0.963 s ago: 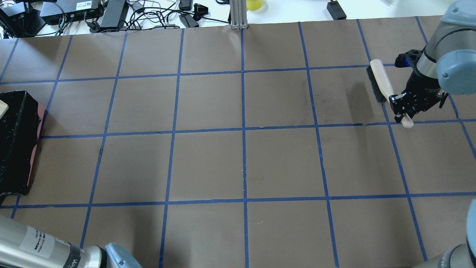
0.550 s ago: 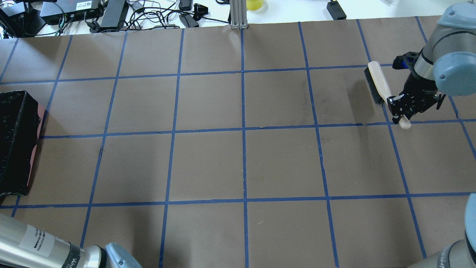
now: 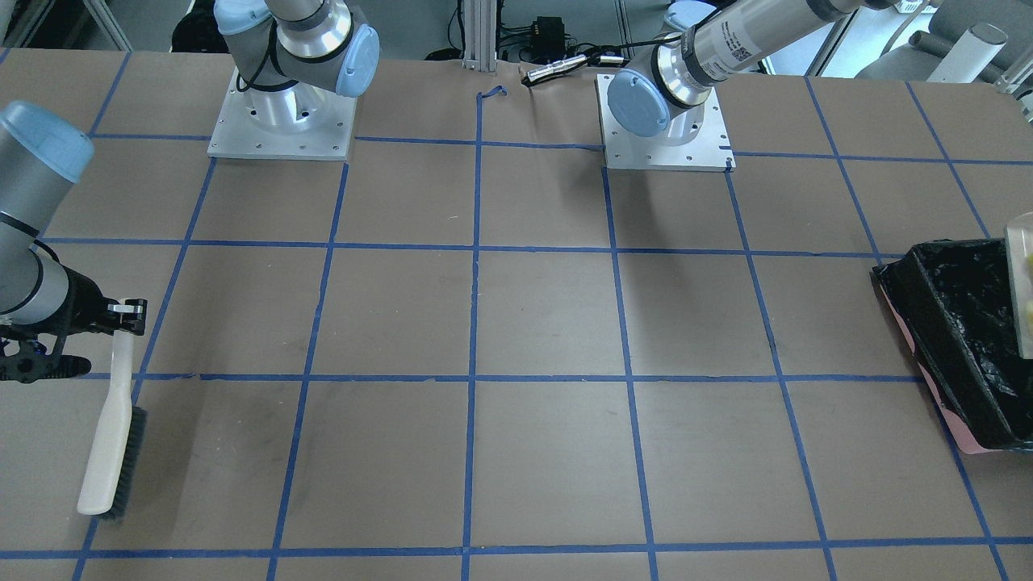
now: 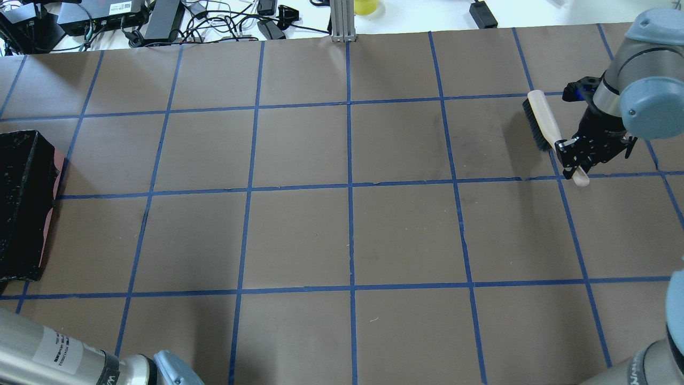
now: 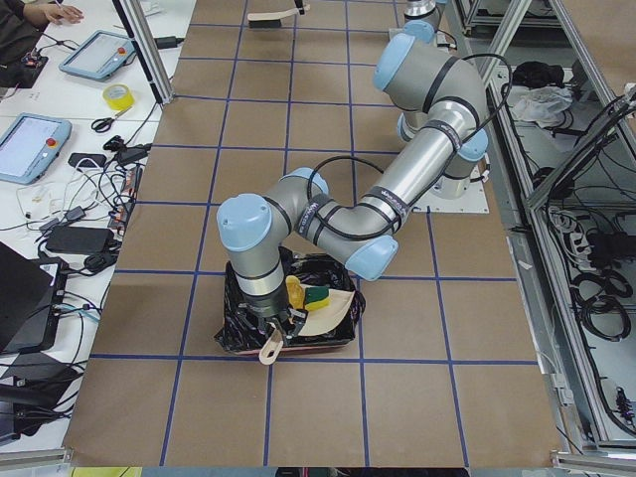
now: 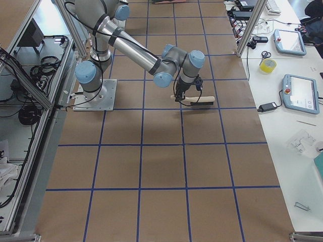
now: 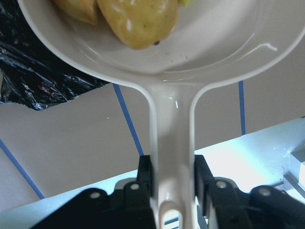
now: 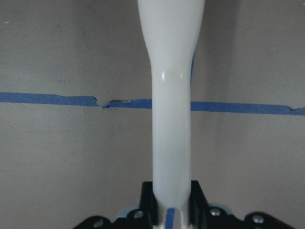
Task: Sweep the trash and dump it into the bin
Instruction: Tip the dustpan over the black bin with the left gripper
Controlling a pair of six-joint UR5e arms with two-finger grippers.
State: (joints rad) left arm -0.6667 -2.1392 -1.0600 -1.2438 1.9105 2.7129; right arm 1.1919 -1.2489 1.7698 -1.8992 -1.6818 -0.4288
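Note:
My left gripper (image 7: 172, 179) is shut on the handle of a beige dustpan (image 7: 209, 52), held over the bin (image 5: 238, 338), a black box lined with crinkled plastic (image 7: 38, 81). In the pan lie a glossy golden-brown potato-like lump (image 7: 138, 21), a tan piece (image 7: 78, 9) and a yellow wedge with a green edge (image 5: 318, 295). The bin also shows at the left edge of the overhead view (image 4: 21, 203) and in the front view (image 3: 960, 323). My right gripper (image 4: 572, 155) is shut on the handle of a beige brush (image 4: 542, 120) with black bristles, low over the table.
Brown paper with a blue tape grid (image 4: 350, 187) covers the table. Cables and power supplies (image 4: 160, 18) lie beyond its far edge. The arm bases (image 3: 278, 121) stand at the robot's side. Tablets and a tape roll (image 5: 119, 96) lie on a side bench.
The beige dustpan edge seen over the bin at the overhead view's left edge has left that view. My right gripper has shifted the brush slightly.

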